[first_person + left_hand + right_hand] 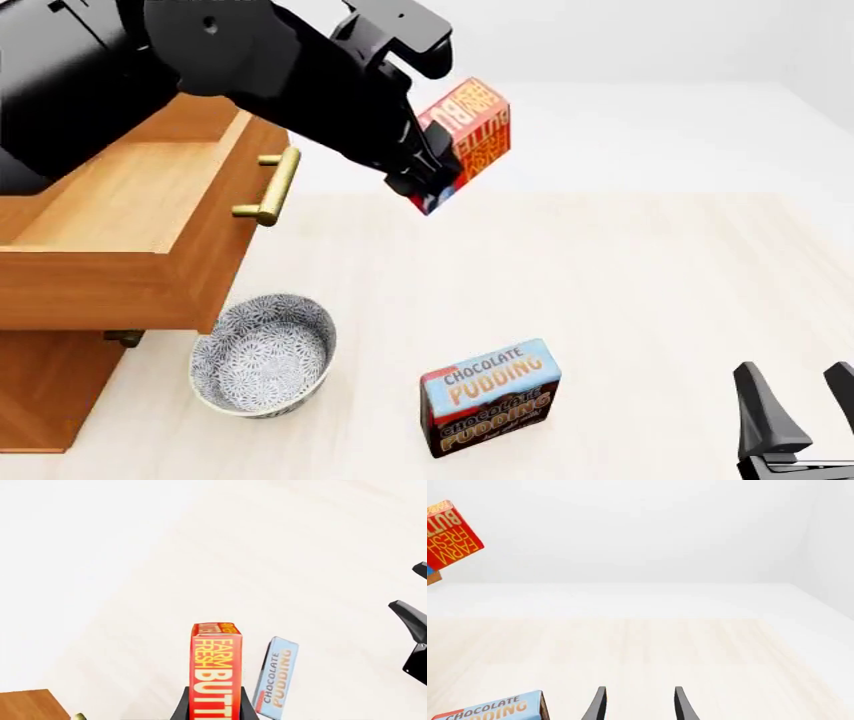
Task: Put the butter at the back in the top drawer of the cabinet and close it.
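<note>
Front view: pale wood table [667, 280], white walls; left gripper [424, 180] clamps butter [467, 135], right gripper [801, 410] spread, empty

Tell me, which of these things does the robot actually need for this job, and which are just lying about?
Needed for the job:
- butter, held up in the left gripper
- top drawer, pulled open
- cabinet

Just lying about:
- chocolate pudding box, standing on the table
- patterned bowl beside the cabinet
- right gripper, open and idle
</note>
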Available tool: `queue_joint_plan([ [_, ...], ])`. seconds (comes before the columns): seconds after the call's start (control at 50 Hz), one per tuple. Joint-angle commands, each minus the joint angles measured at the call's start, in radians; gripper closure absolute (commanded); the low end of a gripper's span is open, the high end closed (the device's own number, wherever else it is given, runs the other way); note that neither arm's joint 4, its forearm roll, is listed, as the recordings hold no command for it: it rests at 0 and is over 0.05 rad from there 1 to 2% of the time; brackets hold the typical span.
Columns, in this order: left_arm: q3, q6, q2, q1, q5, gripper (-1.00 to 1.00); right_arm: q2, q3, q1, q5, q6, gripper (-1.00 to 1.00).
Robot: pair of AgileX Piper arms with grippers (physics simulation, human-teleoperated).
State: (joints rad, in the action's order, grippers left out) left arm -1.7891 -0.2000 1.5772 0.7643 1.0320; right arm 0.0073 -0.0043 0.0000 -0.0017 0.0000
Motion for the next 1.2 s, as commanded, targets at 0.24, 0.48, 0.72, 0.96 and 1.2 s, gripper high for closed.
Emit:
queue_joint_plan([
  [0.24,-0.004,-0.037,-0.091,-0.054,0.025,1.00,0.000,0.000,0.000,0.000,0.000,-1.00],
  [0.48,0.019,-0.058,-0.149,-0.091,0.040,1.00,0.000,0.000,0.000,0.000,0.000,-1.00],
  [0.72,0.053,-0.076,-0.211,-0.136,0.054,1.00,0.000,0.000,0.000,0.000,0.000,-1.00],
  [0.96,0.077,-0.082,-0.273,-0.193,0.077,1.00,0.000,0.000,0.000,0.000,0.000,-1.00],
  [1.2,0.093,-0.082,-0.325,-0.245,0.101,1.00,0.000,0.000,0.000,0.000,0.000,-1.00],
])
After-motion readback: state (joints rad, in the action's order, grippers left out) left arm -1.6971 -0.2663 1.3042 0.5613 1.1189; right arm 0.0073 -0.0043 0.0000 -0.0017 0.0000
